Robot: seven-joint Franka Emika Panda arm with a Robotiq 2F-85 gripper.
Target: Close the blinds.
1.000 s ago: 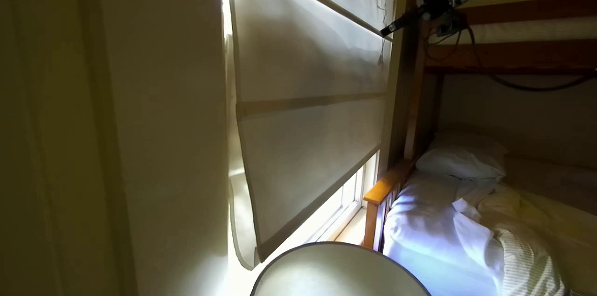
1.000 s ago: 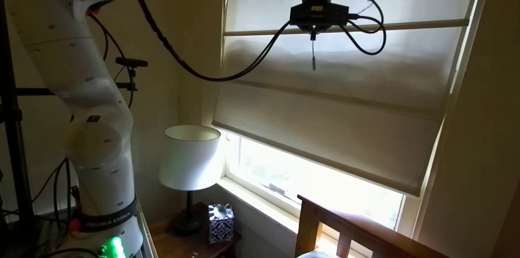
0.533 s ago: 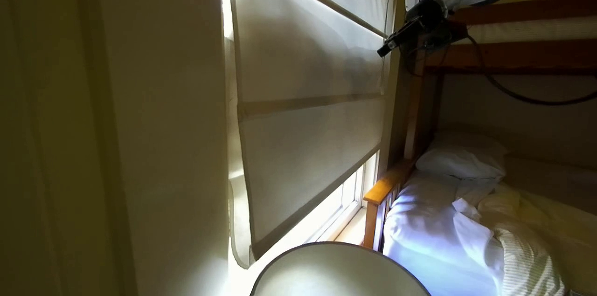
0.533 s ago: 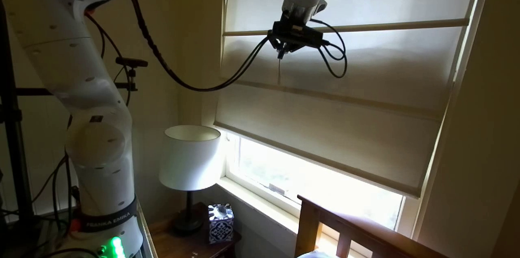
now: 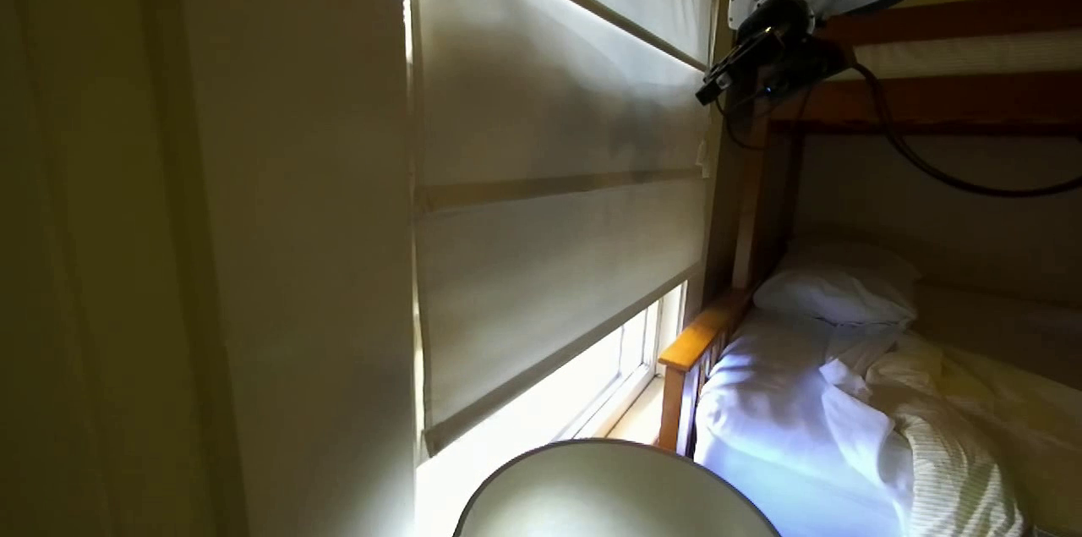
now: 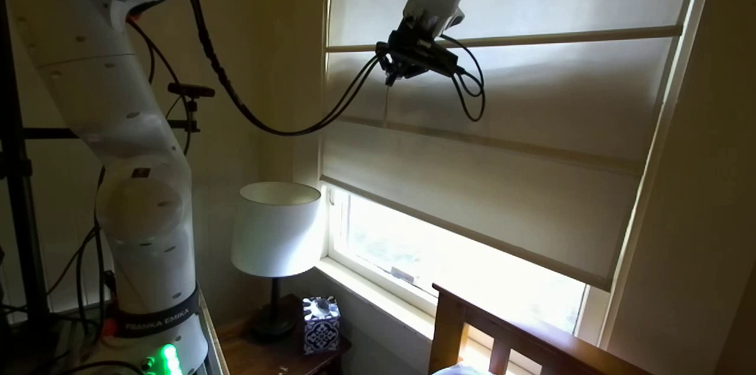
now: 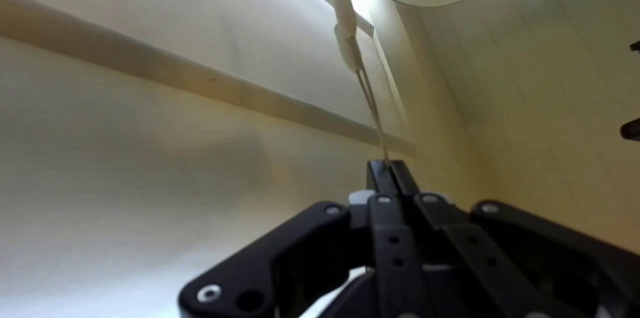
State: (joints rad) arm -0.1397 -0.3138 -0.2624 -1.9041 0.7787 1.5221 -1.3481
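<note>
The blinds [image 6: 531, 97] are a large cream shade with horizontal battens, hanging over the window. They also show in an exterior view [image 5: 558, 266] and in the wrist view [image 7: 150, 168]. Their bottom edge hangs above the sill, with a bright strip of window below. My gripper [image 6: 390, 81] is in front of the shade's left part, pointing down; it also shows in an exterior view [image 5: 703, 94]. In the wrist view the fingertips [image 7: 387, 164] are shut on a thin pull cord [image 7: 369, 92], whose pale end pieces [image 7: 345, 12] hang free below. The cord above the gripper is hidden.
A lamp with a white shade [image 6: 276, 233] and a patterned tissue box [image 6: 321, 328] stand on a wooden side table [image 6: 236, 339] left of the window. A wooden bed frame [image 6: 502, 316] stands before the sill. Black cables loop from my wrist.
My gripper has moved down and left in an exterior view, carrying the cord, with only a small shift lately. The shade's lower part has swung back flatter against the window.
</note>
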